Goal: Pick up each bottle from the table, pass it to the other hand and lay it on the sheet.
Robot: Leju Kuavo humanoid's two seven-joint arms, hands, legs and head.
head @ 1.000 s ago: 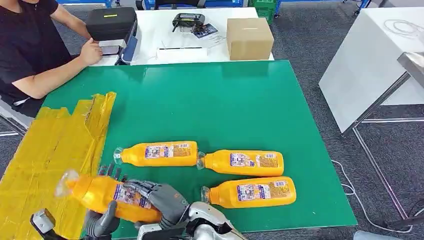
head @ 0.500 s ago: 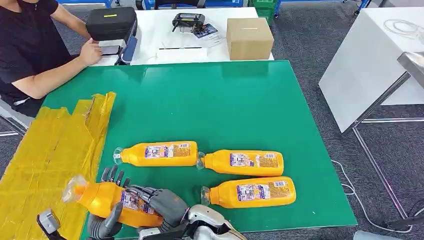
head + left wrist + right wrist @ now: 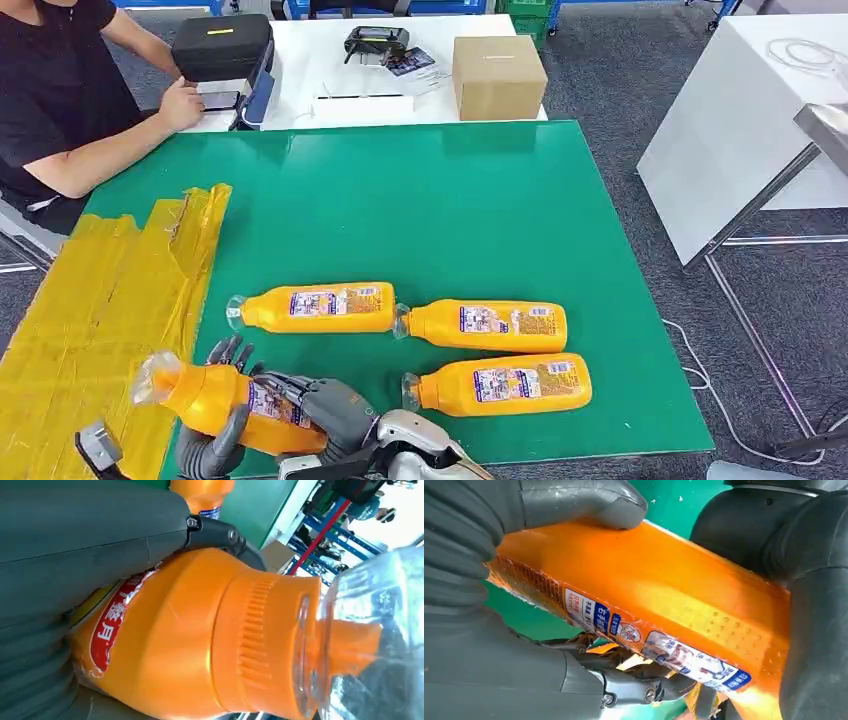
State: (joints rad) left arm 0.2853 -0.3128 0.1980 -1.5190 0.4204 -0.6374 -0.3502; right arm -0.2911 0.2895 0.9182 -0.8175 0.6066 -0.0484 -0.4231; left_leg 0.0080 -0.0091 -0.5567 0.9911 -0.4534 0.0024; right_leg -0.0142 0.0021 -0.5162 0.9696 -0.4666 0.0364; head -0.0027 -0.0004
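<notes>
Gripped together by left hand point(image 3: 212, 440) and right hand point(image 3: 322, 404) at lower left: orange bottle point(image 3: 228, 402), above green table point(image 3: 440, 210).

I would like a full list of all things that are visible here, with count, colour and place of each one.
Held bottle: one, orange with clear cap, between both hands at the table's near edge, beside the sheet.
Lying bottles: three, orange, on their sides on the green table's near half.
Sheet: one, yellow, crumpled, over the table's left side.
Table: one, green top.
Cardboard box: one, brown, on the white table behind.
Black case: one, on that white table, left part.
Controller: one, black, on the white table.
Person: one, black shirt, seated at far left.
Left hand: grey, grips the held bottle.
Right hand: grey, grips the same bottle.
</notes>
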